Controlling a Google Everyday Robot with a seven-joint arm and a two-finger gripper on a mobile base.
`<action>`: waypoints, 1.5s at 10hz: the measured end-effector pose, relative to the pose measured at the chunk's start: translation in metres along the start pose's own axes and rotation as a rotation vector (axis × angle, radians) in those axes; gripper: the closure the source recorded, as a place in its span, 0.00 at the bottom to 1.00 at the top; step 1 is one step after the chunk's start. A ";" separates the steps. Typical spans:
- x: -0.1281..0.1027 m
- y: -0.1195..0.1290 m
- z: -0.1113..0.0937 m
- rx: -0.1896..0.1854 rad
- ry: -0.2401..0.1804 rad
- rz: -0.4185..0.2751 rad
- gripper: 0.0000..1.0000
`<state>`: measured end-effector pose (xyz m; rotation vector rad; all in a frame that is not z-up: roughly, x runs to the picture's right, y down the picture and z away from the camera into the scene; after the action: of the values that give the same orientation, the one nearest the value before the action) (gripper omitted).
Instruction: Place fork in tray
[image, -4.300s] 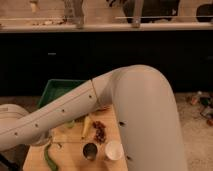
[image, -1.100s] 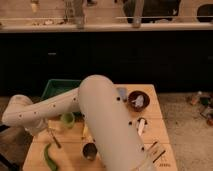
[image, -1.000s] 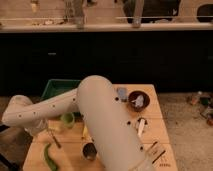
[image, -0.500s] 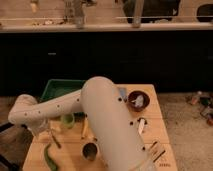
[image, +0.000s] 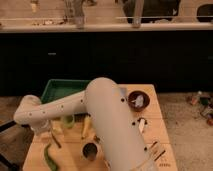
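Green plastic, the tray (image: 61, 90) sits at the far left corner of the table (image: 151, 113), its near edge crossed by the white arm. The gripper (image: 44, 131) hangs by the table's left edge, in front of the tray; whether it is open or holding anything cannot be told. The fork (image: 55, 141), a thin slanted sliver, lies just beside it, outside the tray, between a green cup (image: 67, 120) and a chili (image: 49, 157).

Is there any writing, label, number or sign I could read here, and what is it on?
No text can be read here.
Dark marks on the table's front right corner: too blurred to read.
The gripper, low at the table's left side near the tray, shows no label.
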<state>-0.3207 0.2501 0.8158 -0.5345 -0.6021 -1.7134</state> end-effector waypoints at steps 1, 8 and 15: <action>0.000 0.003 0.005 -0.003 -0.004 0.003 0.20; -0.002 0.003 0.018 0.016 -0.022 -0.018 0.20; -0.004 0.006 0.016 0.145 -0.034 -0.002 0.29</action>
<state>-0.3131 0.2622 0.8265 -0.4606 -0.7451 -1.6509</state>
